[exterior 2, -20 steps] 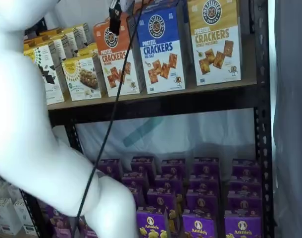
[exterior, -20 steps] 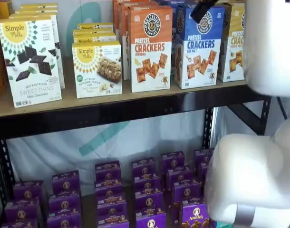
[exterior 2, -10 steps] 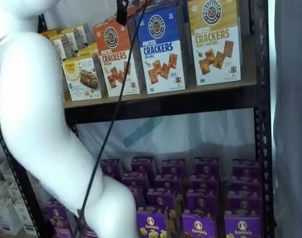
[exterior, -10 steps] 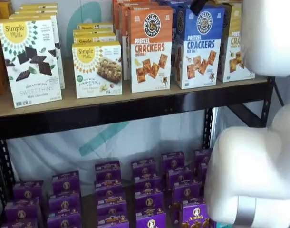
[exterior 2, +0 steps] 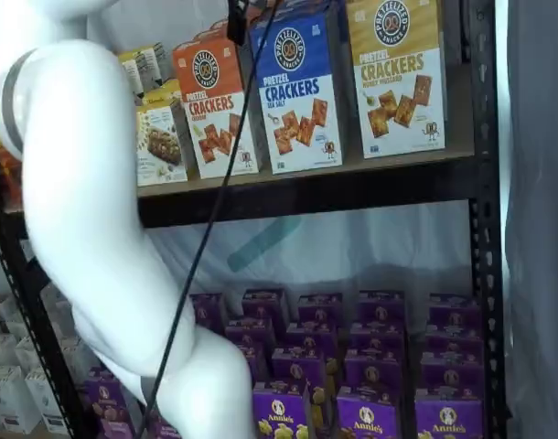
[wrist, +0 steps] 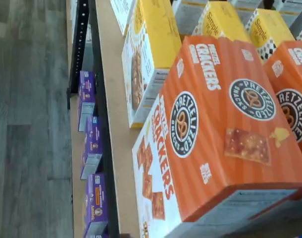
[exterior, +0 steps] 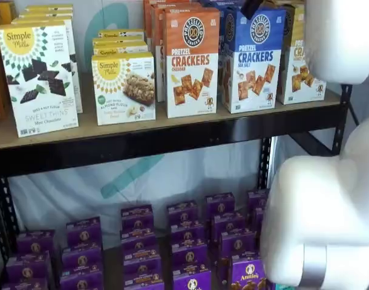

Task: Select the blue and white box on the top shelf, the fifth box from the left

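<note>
The blue and white box (exterior: pixel 254 57) stands upright on the top shelf (exterior: pixel 142 144) between an orange cheddar carton (exterior: pixel 192 60) and a yellow-topped carton (exterior: pixel 302 54). It shows in both shelf views (exterior 2: pixel 297 91). Of my gripper only a black finger tip shows at the top edge, in front of the blue box's upper left corner (exterior: pixel 252 7) and, in a shelf view, between the orange and blue cartons (exterior 2: pixel 237 23). No gap or held box shows. The wrist view shows the orange carton (wrist: pixel 215 134) close up and the shelf board (wrist: pixel 111 99); the blue box is out of it.
Simple Mills boxes (exterior: pixel 39 75) fill the shelf's left part. Purple Annie's boxes (exterior: pixel 190 241) sit on the lower shelf. My white arm (exterior 2: pixel 87 210) covers the left of a shelf view and the right of the other (exterior: pixel 329 211). A black cable (exterior 2: pixel 206 229) hangs down.
The black finger has shifted slightly up and toward the blue box. The white arm has swung right, now hiding the Simple Mills boxes in a shelf view.
</note>
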`<act>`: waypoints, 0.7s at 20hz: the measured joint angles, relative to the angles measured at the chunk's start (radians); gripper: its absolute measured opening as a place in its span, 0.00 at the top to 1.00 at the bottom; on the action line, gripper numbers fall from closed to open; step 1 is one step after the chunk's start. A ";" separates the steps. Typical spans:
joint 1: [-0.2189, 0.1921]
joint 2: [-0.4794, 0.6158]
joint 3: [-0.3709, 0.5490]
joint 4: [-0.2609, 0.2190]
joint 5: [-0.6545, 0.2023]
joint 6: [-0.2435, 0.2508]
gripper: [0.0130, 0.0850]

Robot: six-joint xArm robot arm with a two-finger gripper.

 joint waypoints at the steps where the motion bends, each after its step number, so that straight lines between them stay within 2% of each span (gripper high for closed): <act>1: 0.002 0.010 -0.007 -0.001 -0.003 -0.001 0.00; 14: 0.024 0.099 -0.062 -0.058 -0.052 -0.027 0.00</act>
